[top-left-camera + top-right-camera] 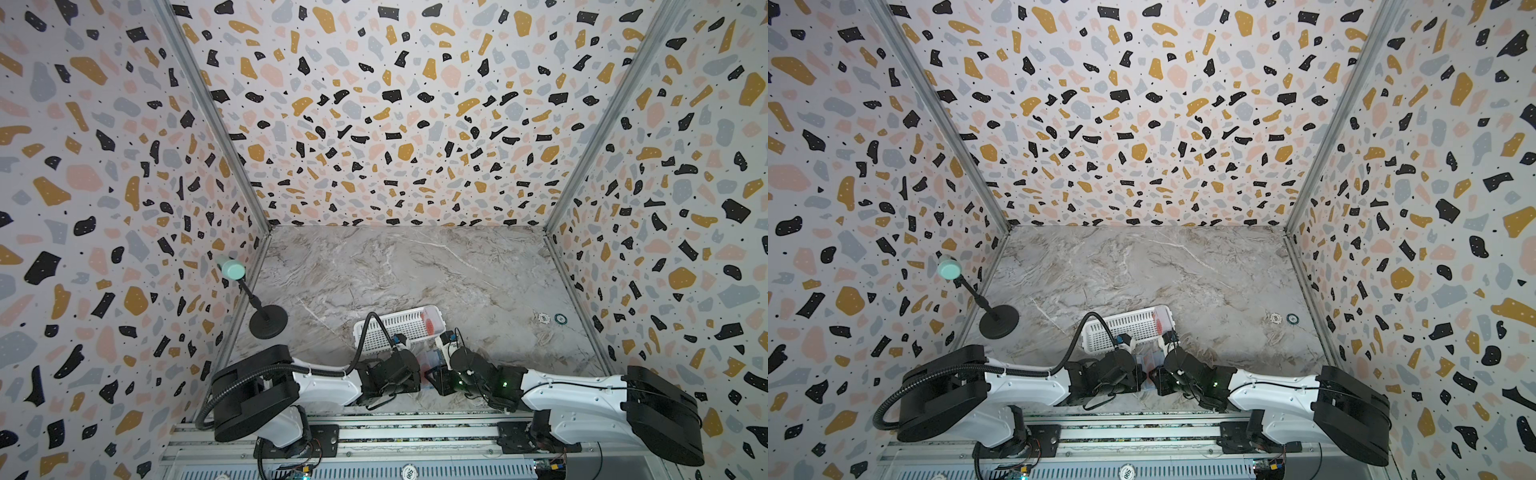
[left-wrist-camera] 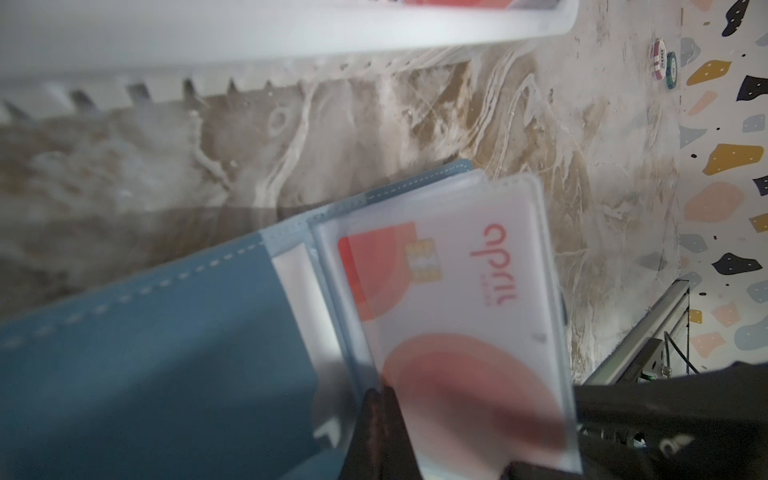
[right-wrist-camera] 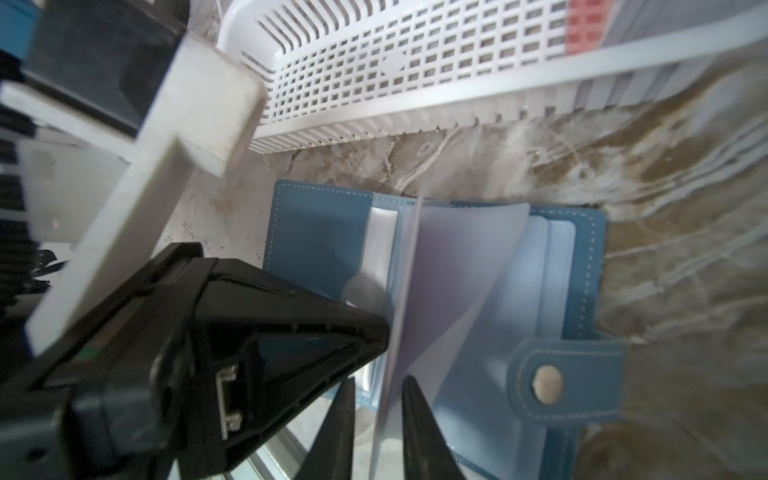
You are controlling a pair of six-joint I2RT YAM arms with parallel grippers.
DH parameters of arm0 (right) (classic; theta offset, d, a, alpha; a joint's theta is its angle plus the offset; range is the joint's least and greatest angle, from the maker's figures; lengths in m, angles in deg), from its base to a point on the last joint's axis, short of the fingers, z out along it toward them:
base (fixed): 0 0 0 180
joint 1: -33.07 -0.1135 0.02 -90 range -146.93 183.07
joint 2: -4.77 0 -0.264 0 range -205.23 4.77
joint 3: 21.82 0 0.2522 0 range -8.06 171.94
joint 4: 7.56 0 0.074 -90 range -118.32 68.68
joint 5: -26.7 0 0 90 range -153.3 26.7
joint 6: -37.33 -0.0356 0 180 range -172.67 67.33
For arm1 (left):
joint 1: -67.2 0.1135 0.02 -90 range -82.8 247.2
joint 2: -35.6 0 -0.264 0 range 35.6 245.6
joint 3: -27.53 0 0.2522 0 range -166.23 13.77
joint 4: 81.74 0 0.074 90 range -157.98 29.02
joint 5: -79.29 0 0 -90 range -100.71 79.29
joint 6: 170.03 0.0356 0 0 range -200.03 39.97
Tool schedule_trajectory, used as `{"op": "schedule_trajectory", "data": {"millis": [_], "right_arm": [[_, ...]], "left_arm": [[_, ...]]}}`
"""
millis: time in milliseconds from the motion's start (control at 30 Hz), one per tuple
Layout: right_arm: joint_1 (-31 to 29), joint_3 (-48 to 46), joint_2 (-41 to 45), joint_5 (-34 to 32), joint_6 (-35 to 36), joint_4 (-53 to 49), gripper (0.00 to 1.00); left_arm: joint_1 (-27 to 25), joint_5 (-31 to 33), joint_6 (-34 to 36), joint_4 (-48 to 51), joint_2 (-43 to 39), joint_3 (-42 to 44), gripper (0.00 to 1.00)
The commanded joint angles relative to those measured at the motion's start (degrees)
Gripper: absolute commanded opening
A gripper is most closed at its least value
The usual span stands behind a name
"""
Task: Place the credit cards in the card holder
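- The left gripper (image 2: 379,395) is clenching fully, its joined tips pressing against a clear pocket leaf (image 3: 457,257) of the card holder (image 3: 324,232). Whether it is pinching the leaf I cannot tell.
- The right gripper (image 3: 379,382) is standing narrowly parted, its fingers (image 3: 419,419) straddling the edge of that raised leaf. Contact cannot be told.
- A credit card (image 2: 457,291) is showing through the leaf: pale face, gold chip, big red-orange circle.
- The card holder is lying open on the marble table (image 1: 415,270) between the two grippers, just beside the white basket (image 3: 415,62), its snap tab (image 3: 565,374) sticking out sideways.
- The basket is holding a red card (image 1: 430,323) at one end, leaning against its wall.
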Motion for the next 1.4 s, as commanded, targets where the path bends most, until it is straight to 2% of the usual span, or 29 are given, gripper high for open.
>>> {"op": "schedule_trajectory", "data": {"millis": [0, 500, 800, 1133, 1367], "right_arm": [[-0.9, 3.1, -1.1, -2.9, 1.5, -3.5, 0.26], [-3.8, 9.2, -6.8, -3.4, 4.8, -3.6, 0.40], [-5.1, 10.1, -8.5, -1.3, 6.6, -1.1, 0.47], [-5.0, 9.6, -2.6, -3.5, 7.9, -4.3, 0.59], [-2.0, 13.8, 2.8, -9.7, 8.2, -17.8, 0.59]], "left_arm": [[0.9, -0.5, -0.2, 1.5, -3.7, 1.6, 0.04], [8.6, -1.1, -0.3, 7.6, -21.9, 8.9, 0.10], [9.9, -0.5, -0.5, 8.5, -27.3, 10.7, 0.12], [10.0, 0.4, 1.3, 9.3, -27.8, 9.0, 0.15], [10.0, 0.5, 5.1, 9.0, -22.7, 4.6, 0.17]]}}
